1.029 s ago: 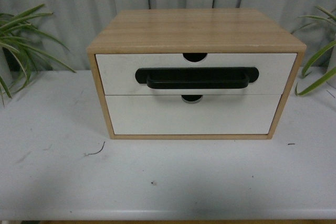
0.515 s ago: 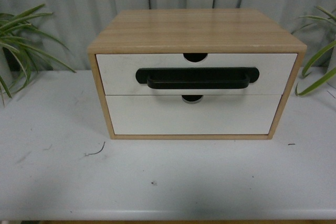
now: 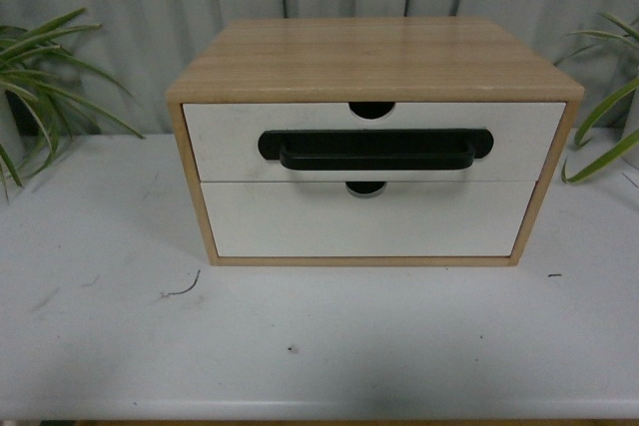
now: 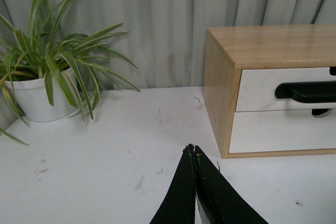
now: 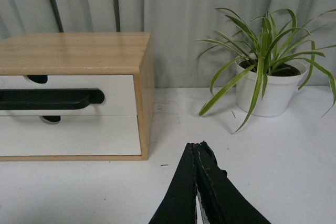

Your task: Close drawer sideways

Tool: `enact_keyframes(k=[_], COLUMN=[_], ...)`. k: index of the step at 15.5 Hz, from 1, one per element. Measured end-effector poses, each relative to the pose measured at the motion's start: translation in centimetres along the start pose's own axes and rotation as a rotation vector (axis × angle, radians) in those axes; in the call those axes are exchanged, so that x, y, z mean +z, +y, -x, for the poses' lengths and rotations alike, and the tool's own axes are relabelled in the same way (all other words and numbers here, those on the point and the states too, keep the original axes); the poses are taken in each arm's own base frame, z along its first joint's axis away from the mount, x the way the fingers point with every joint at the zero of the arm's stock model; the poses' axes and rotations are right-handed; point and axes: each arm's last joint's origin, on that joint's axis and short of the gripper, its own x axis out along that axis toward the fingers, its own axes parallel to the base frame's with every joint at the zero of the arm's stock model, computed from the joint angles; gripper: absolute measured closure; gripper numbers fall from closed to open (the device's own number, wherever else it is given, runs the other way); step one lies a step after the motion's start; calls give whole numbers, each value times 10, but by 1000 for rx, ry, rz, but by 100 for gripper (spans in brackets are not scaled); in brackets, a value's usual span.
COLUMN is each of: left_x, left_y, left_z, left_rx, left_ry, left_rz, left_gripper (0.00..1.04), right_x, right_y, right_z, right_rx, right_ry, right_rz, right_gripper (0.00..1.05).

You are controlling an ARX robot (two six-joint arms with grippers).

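The drawer (image 3: 230,139), white-fronted with a long black bar handle (image 3: 375,149) and a semicircular notch, is the upper one in a light wood cabinet (image 3: 369,57) on the white table. Its front sits flush with the cabinet frame. Below it is a white drawer without a handle (image 3: 300,221). Neither arm shows in the front view. My left gripper (image 4: 192,149) is shut and empty over the table, short of the cabinet's left side (image 4: 219,98). My right gripper (image 5: 197,146) is shut and empty, short of the cabinet's right side (image 5: 147,98).
A potted plant in a white pot (image 4: 37,98) stands left of the cabinet and another (image 5: 265,93) to its right. A grey curtain hangs behind. The white table (image 3: 319,346) spreads in front, with small specks of debris on it.
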Motion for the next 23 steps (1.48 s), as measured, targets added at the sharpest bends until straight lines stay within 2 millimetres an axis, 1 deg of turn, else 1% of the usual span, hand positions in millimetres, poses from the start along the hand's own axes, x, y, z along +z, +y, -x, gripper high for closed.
enact_keyframes(k=[8,9,12,14,16,17,18,23], left_x=[0,0,0,0,0,0,0,0], left_y=[0,0,0,0,0,0,0,0], left_z=[0,0,0,0,0,0,0,0], left_rx=[0,1,1,1,0,1,1,1], left_ry=[0,0,0,0,0,0,0,0], left_rz=[0,2,2,2,2,1,1,1], left_gripper=[103,92,56,29,6,7,7,7], right_x=[0,0,0,0,0,0,0,0], right_y=[0,0,0,0,0,0,0,0], right_z=[0,0,0,0,0,0,0,0], right_rx=[0,0,0,0,0,0,0,0], right_ry=[0,-1,-1,-1,-1,-1,-1,-1], right_rz=[0,0,0,0,0,-1,-1,-1], right_gripper=[103,102,66,39,15,4,7,6])
